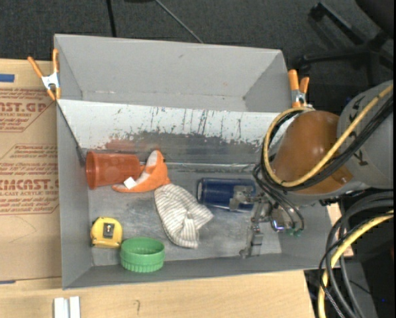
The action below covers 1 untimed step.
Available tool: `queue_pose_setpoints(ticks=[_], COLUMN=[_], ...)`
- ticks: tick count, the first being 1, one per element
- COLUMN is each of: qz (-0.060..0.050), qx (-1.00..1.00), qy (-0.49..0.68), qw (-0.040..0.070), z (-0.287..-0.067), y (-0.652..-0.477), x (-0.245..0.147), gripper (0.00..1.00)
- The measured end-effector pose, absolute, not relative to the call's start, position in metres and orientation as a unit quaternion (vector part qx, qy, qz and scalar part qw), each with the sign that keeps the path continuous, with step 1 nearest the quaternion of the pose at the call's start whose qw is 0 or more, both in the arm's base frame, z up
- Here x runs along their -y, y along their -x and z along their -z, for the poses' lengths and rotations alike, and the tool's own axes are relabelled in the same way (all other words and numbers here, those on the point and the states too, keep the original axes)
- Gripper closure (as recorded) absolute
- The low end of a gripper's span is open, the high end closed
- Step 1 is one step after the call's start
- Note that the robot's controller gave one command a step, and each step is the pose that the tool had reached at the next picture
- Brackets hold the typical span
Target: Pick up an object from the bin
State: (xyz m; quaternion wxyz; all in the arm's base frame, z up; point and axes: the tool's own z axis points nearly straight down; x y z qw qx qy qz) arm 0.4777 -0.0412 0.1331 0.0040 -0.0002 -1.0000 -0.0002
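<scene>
My gripper (253,241) hangs low in the grey bin (171,71), at about 4 o'clock on the bin's floor, its tip over bare metal near the front wall. I cannot tell whether it is spread or closed. My orange wrist cover (307,152) sits above it toward 1 o'clock, looped with yellow and black cables (272,144). The nearest thing to me is a dark blue can (218,192) lying on its side at 11 o'clock from the gripper, close by but apart from the tip; its right end lies under my wrist parts. At 9 o'clock from the gripper, just left of the can, lies a crumpled striped cloth (179,216). Farther out the same way, near the front wall, a green lid (142,254) lies flat, and a yellow tape measure (106,232) sits just beside it toward the bin's 8 o'clock corner. At 10 o'clock, well apart from me, an orange cup (110,169) lies on its side by the left wall, its base toward an orange and white piece (147,177) that touches the cloth's upper edge.
</scene>
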Motion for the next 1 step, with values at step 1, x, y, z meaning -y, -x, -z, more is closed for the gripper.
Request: queue_pose_setpoints(ticks=[1], qz=[0.0], qx=[1.0], qy=[0.0], qw=[0.0], z=[-0.1373], y=[-0.4795], x=[0.0411], gripper=[0.0])
